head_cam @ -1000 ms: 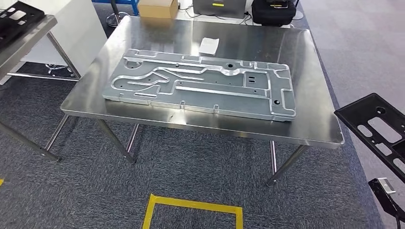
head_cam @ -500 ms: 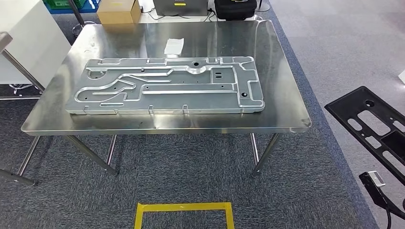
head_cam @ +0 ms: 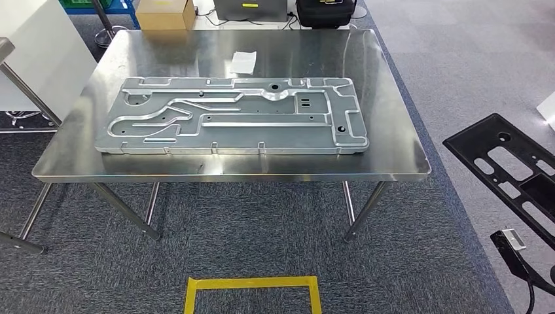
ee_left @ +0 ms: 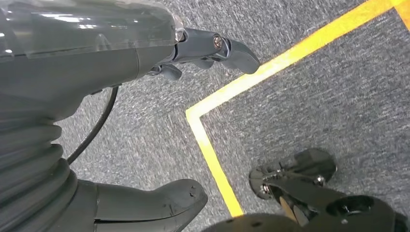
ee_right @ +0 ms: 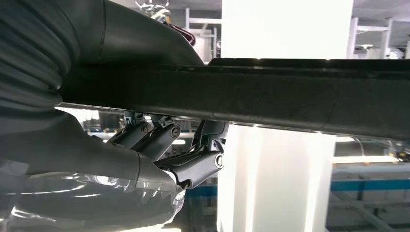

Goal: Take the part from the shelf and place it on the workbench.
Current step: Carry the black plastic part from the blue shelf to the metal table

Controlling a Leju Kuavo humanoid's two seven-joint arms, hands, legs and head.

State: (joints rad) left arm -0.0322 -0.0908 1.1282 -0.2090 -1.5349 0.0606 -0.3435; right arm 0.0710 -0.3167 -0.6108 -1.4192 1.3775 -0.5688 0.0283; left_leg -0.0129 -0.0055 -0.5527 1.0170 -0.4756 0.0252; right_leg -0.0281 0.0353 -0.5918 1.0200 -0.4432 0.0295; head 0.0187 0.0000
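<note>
Head view: stainless workbench (head_cam: 393, 140) straight ahead on grey carpet. A large grey machined metal plate (head_cam: 232, 116) lies flat along the benchtop, ribs and cut-outs facing up. A small white paper slip (head_cam: 243, 62) sits on the bench just behind the plate, apart from it.

Black plastic part (head_cam: 507, 173) with slotted openings is at the right edge of the head view, off the bench, well to the right of the table's near-right corner, over the carpet. Not on the workbench yet.

Right hand (ee_right: 159, 145): grasping the black part; in the right wrist view the fingers (ee_right: 196, 164) wrap under its dark edge (ee_right: 290, 99) and the thumb side sits over it.

Left hand (ee_left: 145, 121): hangs over the carpet, fingers (ee_left: 217, 48) extended and apart from the thumb (ee_left: 159, 200), nothing in it.

Yellow tape outline (head_cam: 252, 291) marks the floor in front of the bench. Beyond the far edge of the bench: a cardboard box (head_cam: 165, 14) and a black bag (head_cam: 325, 12) on the floor.
</note>
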